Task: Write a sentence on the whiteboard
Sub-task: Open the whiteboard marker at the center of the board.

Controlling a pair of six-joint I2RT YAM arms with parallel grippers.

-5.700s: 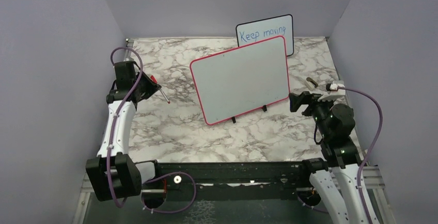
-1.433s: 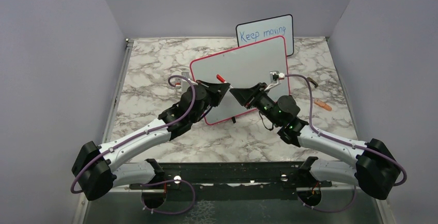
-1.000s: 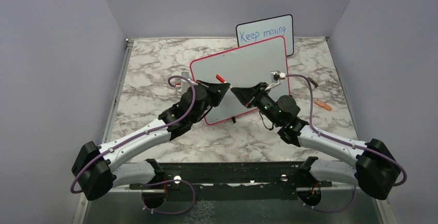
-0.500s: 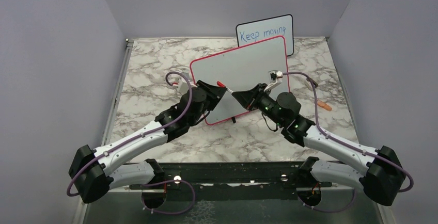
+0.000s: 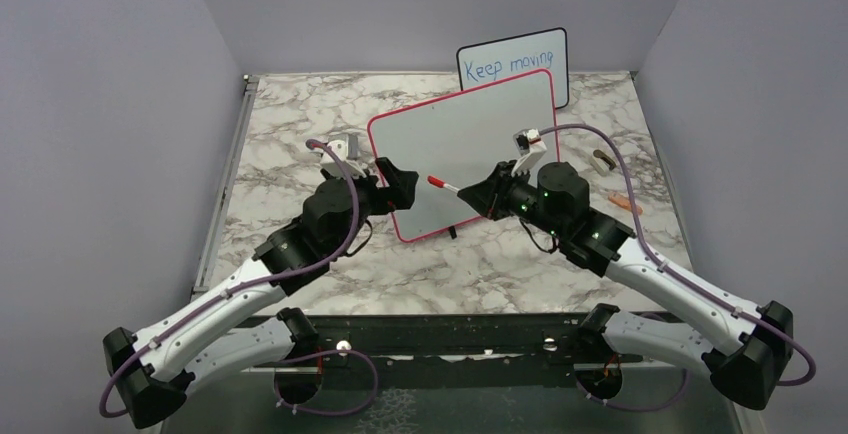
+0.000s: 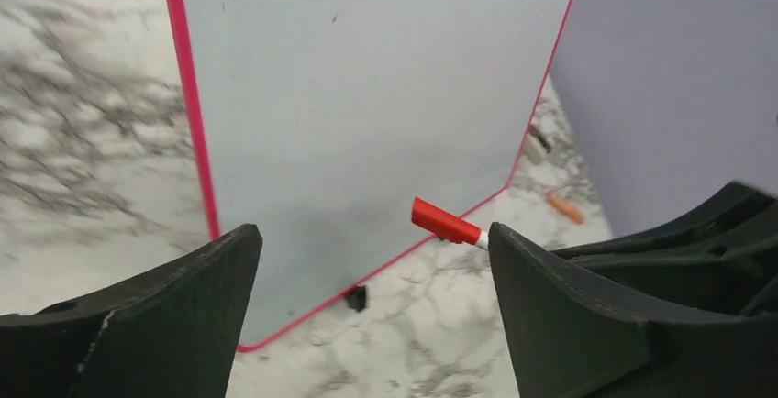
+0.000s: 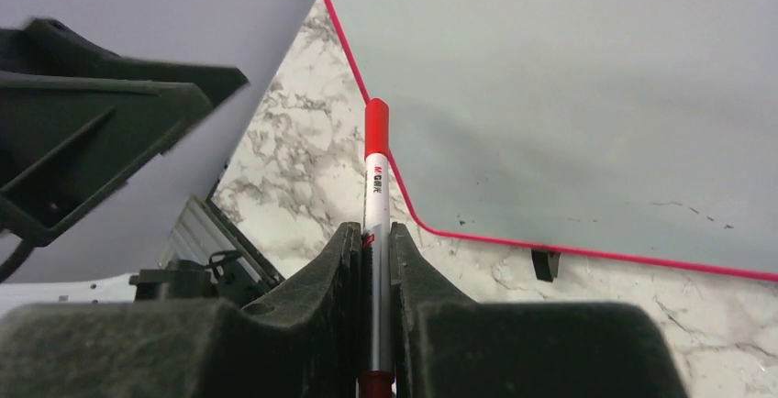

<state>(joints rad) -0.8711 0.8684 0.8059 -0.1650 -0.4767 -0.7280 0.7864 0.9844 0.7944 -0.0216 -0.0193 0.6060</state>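
Your left fingers (image 6: 138,325) are spread wide with nothing between them. Through the gap, the left wrist view shows the marker's red end with the board behind it. Your right fingers (image 7: 338,274) are clamped on the marker (image 7: 376,187), white barrel squeezed between them, red end sticking out past the tips. From above, both sets of fingers face each other over the desk (image 5: 300,114) near the board's lower-left corner, left at 9 o'clock of the marker, right at 3. The red end points roughly to 10 o'clock toward the left fingers, near but not touching. The whiteboard (image 5: 470,144) stands mid-desk on small black feet. It has a red-pink frame and a white face with a few faint dark specks. At 3 o'clock of it an orange piece (image 5: 622,201) lies on the desk, and a brownish piece (image 5: 602,161) sits at 2 o'clock; can't tell what either is. At 12 to 1 o'clock behind the whiteboard stands a smaller black-framed board (image 5: 512,59), blue "Keep moving" readable, its lower part hidden.
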